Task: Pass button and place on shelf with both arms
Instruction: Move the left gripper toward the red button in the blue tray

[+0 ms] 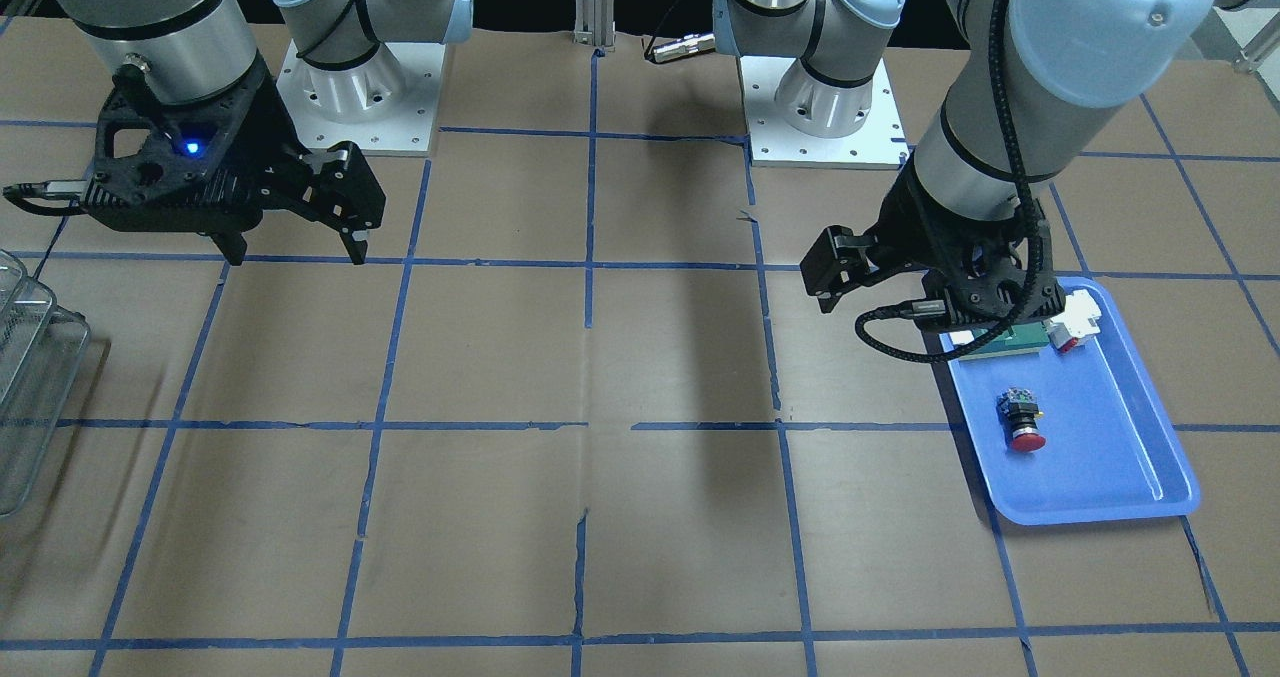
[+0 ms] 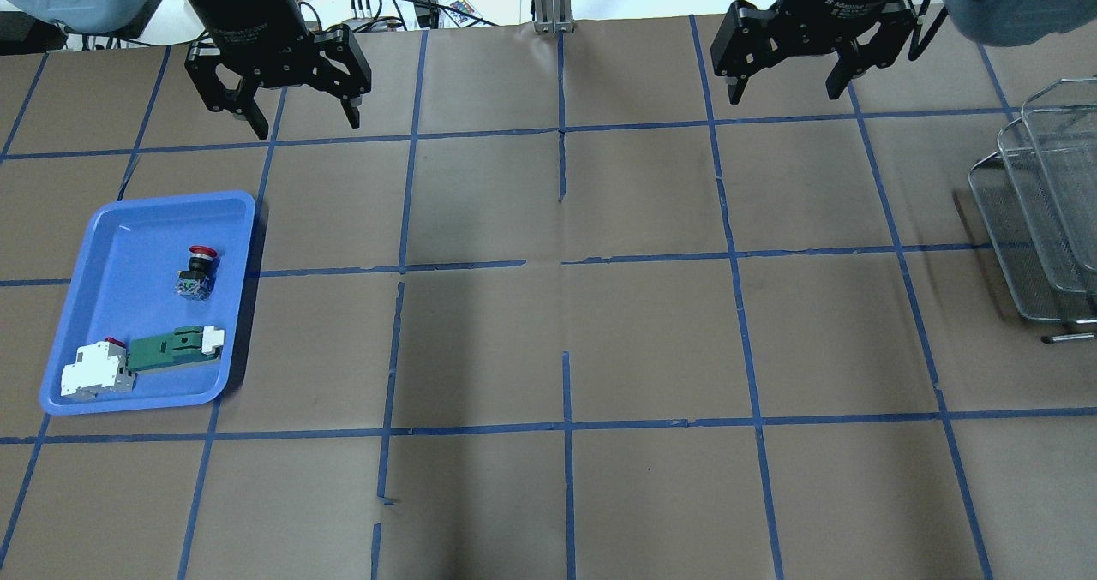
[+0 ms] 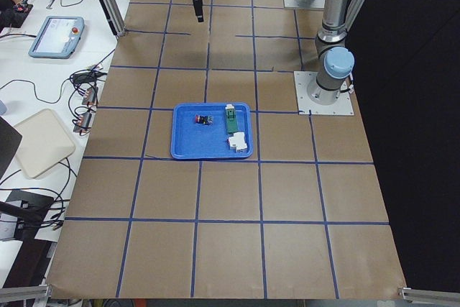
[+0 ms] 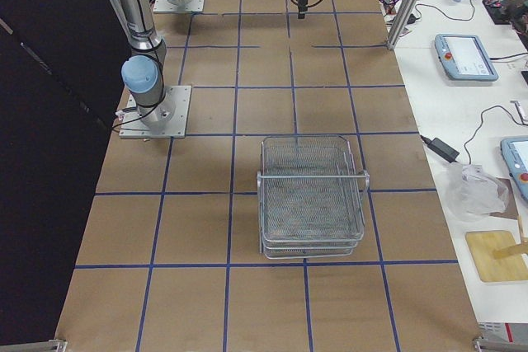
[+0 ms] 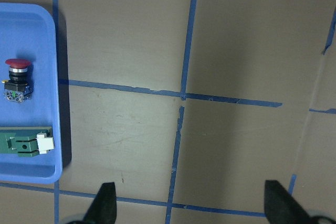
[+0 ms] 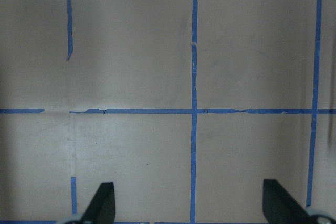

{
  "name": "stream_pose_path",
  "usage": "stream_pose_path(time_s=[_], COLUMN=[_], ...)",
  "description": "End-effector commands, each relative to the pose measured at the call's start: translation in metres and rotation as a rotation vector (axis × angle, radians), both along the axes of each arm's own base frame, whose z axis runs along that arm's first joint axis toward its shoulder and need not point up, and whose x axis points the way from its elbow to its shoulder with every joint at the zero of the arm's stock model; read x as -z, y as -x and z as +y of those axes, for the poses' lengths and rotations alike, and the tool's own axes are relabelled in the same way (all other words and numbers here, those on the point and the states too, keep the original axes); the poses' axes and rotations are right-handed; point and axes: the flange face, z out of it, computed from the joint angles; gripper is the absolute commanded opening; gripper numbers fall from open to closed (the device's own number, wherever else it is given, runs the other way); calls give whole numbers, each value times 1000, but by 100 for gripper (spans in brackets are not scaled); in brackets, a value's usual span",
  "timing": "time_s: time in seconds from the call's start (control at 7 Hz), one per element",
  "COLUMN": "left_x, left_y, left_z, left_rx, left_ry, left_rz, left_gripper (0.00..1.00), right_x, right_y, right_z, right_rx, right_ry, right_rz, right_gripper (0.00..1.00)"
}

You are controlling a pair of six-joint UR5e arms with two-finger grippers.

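Left gripper: black two-finger claw point(image 5: 191, 205), its tips at the bottom edge of its wrist view. The jaws are spread wide with bare table between them. It hangs above the table just beside the tray, on the side toward the table's middle.
Right gripper: black two-finger claw point(image 6: 189, 208), also spread wide over bare table, apart from the shelf.
Table: brown paper-covered surface point(image 2: 651, 340) marked into squares by blue tape.
Tray: shallow blue plastic rectangle point(image 2: 128, 306) on the robot's left side of the table.
Tray neighbours: a flat green-and-white connector piece point(image 2: 171, 349) and a white block with a red part point(image 2: 94, 370) lie end to end along the tray's edge nearest the robot.
In the way: in the front-facing view the left gripper's body hides part of the connector and of the white block. The button shows whole in every view that holds it.
Button position: the small red-capped push button point(image 2: 197, 272) lies on the tray floor toward the tray's inner long side, apart from the connector.
Button look: red mushroom cap, silver ring, short black cylinder body, speckled terminal end.
Button axis: it lies on its side with its long axis running roughly robot-to-operator. The cap points away from the robot.
Shelf: silver wire-mesh rack point(image 4: 312, 195), tiered, on the robot's right side of the table.
Surroundings: a white bench with a handheld screen point(image 3: 56, 36) and cables lies beyond the table's far edge.
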Motion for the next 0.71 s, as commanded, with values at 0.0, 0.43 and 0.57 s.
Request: stream_pose_path(time_s=[0.0, 0.43, 0.57], left_x=[6, 9, 28], left_y=[-1, -39, -83], left_z=[-2, -11, -16], left_rx=[-4, -65, -60], left_ry=[-8, -12, -48], left_rz=[4, 0, 19], left_gripper=[100, 100, 100], right_x=[-3, -2, 1], right_y=[0, 13, 28], right_z=[2, -5, -7], right_rx=[1, 24, 53], right_ry=[6, 8, -4], right_rz=[5, 7, -3], right_gripper=[100, 100, 100])
